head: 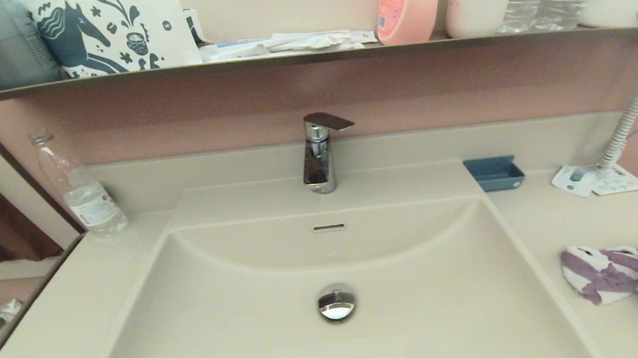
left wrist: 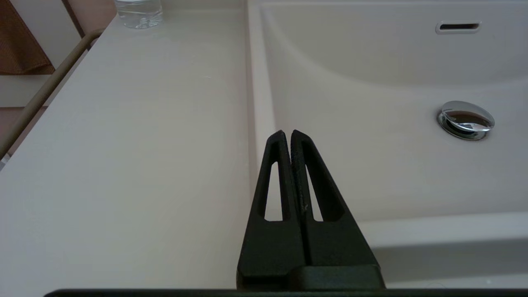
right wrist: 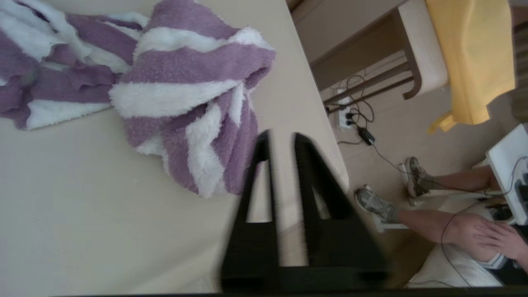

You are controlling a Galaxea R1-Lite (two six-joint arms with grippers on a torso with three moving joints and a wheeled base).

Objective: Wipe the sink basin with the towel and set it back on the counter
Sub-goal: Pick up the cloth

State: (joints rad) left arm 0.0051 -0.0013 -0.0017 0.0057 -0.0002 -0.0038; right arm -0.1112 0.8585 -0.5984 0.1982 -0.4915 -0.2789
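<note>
While its black fingers stood slightly parted and empty, the right gripper (right wrist: pixel 280 138) hovered beside the crumpled purple-and-white striped terry towel (right wrist: pixel 181 95), which lay on the smooth cream counter (right wrist: pixel 82 206). The left gripper (left wrist: pixel 287 134), pressed closed, hung by the cream rectangular sink basin (left wrist: pixel 371 165).

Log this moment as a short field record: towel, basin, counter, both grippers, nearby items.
towel: crumpled on the counter, right of the basin, not held
sink basin: nothing lying in it; drain plug in place
counter: holds the towel, blue tray, water bottle
left gripper: shut, holding nothing, over the basin's left edge
right gripper: slightly open, holding nothing, beside the towel near the counter's edge
faucet: behind the basin, centred
</note>
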